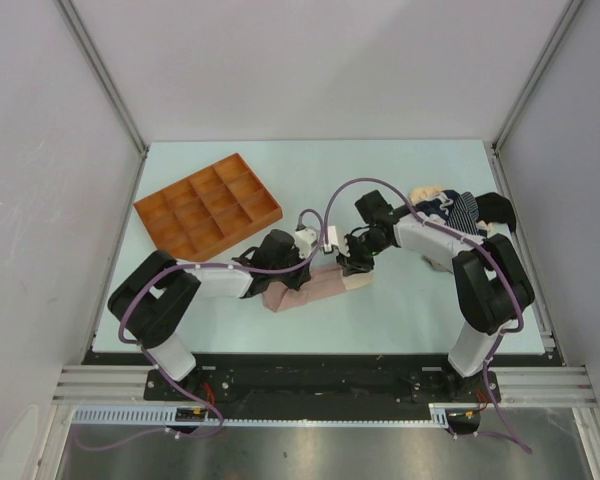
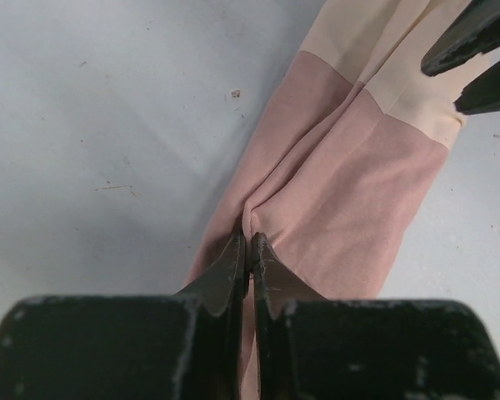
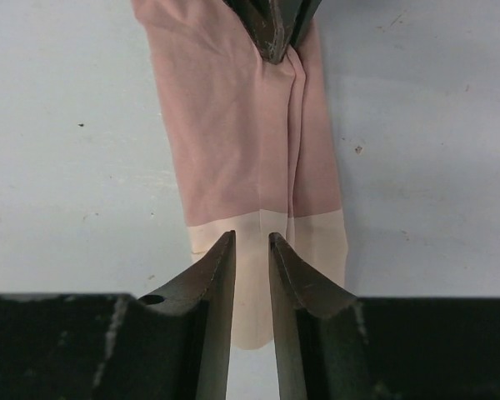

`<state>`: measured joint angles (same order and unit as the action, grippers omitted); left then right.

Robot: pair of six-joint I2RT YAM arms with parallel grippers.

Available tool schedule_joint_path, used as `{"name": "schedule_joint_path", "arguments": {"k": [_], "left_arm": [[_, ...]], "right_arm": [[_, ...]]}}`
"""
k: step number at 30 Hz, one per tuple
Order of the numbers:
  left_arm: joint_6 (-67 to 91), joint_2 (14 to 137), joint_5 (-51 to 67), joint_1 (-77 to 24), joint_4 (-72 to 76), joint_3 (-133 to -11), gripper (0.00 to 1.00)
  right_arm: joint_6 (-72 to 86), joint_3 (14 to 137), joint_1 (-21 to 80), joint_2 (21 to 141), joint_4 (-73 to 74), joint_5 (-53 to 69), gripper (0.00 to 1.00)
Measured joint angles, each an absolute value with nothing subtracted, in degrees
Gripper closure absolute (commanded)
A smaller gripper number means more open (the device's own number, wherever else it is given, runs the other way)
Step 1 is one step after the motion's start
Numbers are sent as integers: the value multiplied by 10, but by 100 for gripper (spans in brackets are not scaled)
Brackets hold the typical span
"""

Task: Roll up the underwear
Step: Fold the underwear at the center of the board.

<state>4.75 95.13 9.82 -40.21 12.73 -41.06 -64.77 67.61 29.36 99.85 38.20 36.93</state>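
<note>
Pink-beige cloth underwear [image 1: 318, 287], folded into a long strip, lies flat and unrolled at mid-table [image 1: 400, 180]. Left gripper [image 2: 248, 239] jaws pinch it near its middle; right gripper [image 3: 250, 240] jaws stand narrowly parted over the cream waistband [image 3: 317, 242]. Rolling remains; further garments [image 1: 450, 208] wait far right.

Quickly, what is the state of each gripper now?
Left gripper: closed, pinching a fold of the pink underwear.
Right gripper: slightly open over the cream waistband, holding nothing.
</note>
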Motion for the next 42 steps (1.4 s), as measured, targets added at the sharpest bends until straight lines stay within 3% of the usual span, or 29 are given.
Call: {"name": "schedule_joint_path", "arguments": {"k": [4, 20, 34, 42], "left_arm": [[60, 952, 96, -402, 130, -411, 100], [42, 900, 109, -401, 166, -396, 100], [40, 971, 102, -390, 149, -423, 99], [46, 975, 94, -390, 149, -428, 82]], "right_arm": [[-653, 653, 302, 999, 350, 356, 73], [-660, 646, 263, 963, 338, 397, 72], [-736, 646, 284, 963, 369, 414, 71], [-764, 625, 315, 973, 339, 384, 72]]}}
